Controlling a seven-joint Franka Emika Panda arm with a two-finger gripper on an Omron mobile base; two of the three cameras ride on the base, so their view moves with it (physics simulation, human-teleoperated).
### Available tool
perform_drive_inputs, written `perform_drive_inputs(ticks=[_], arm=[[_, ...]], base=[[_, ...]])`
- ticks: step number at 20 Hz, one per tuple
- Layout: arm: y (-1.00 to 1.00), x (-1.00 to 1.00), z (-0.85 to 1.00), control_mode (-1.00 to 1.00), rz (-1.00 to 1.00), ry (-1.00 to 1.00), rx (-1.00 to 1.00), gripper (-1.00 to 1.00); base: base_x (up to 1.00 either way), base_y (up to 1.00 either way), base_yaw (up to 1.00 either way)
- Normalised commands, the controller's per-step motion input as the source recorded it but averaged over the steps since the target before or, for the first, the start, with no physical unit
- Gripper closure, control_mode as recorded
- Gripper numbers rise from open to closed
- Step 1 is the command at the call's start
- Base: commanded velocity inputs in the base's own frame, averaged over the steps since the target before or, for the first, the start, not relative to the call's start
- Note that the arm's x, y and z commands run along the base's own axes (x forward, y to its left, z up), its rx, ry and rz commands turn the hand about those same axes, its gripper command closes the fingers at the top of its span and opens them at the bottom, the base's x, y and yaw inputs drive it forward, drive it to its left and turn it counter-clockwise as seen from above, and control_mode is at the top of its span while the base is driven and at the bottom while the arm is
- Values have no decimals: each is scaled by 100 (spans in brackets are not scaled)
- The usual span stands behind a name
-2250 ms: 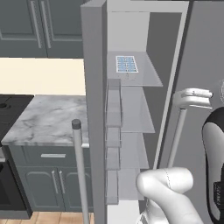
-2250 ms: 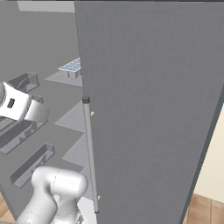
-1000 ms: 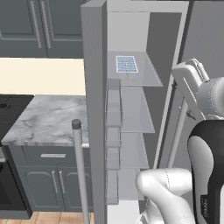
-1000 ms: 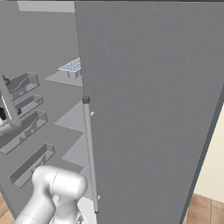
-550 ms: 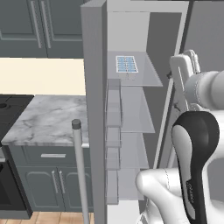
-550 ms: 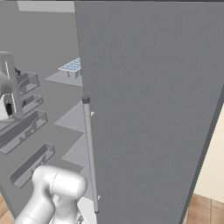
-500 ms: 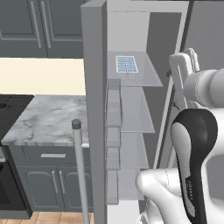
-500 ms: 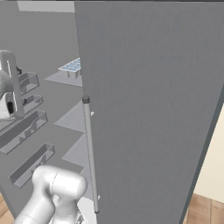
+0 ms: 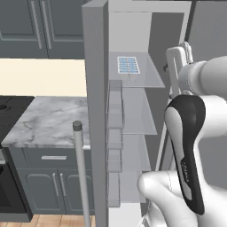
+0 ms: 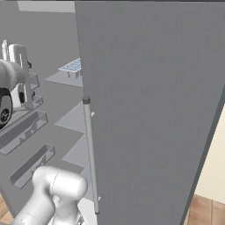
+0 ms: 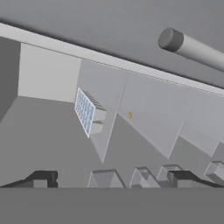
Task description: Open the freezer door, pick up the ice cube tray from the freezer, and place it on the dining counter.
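Up high, we saw the ice cube tray (image 9: 128,65) lying flat on the top shelf (image 9: 150,79) inside the freezer (image 9: 133,115). It was light blue with a white grid of little cells. From the right side we saw the tray (image 10: 73,67) again, near the front edge of that shelf. Nothing touched it. More pale shelves sat below it, and little grey bins (image 9: 114,133) ran down the inside of the freezer door (image 9: 95,111). The door stood swung open, with its long silver handle (image 9: 80,173) sticking up in front.

Our gripper (image 9: 179,62) was up at about the tray's height, off to the right of it and apart from it. Its two fingers (image 11: 41,178) stood wide apart, with nothing between them. The hand camera looked at the tray (image 11: 84,111) from a tilted angle.

To the left of the freezer we saw a marble counter (image 9: 44,124) over dark cabinets (image 9: 48,186).
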Motion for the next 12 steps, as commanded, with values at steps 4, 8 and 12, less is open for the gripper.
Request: perform_drive_inputs(ticks=[4, 8, 12], arm=[[-25, 22, 0, -100, 0, 0, 0, -100], [-24, 6, -2, -100, 0, 0, 0, -100], [-6, 12, -8, -100, 0, 0, 0, -100]], base=[[0, 0, 0], [0, 0, 0], [0, 0, 0]])
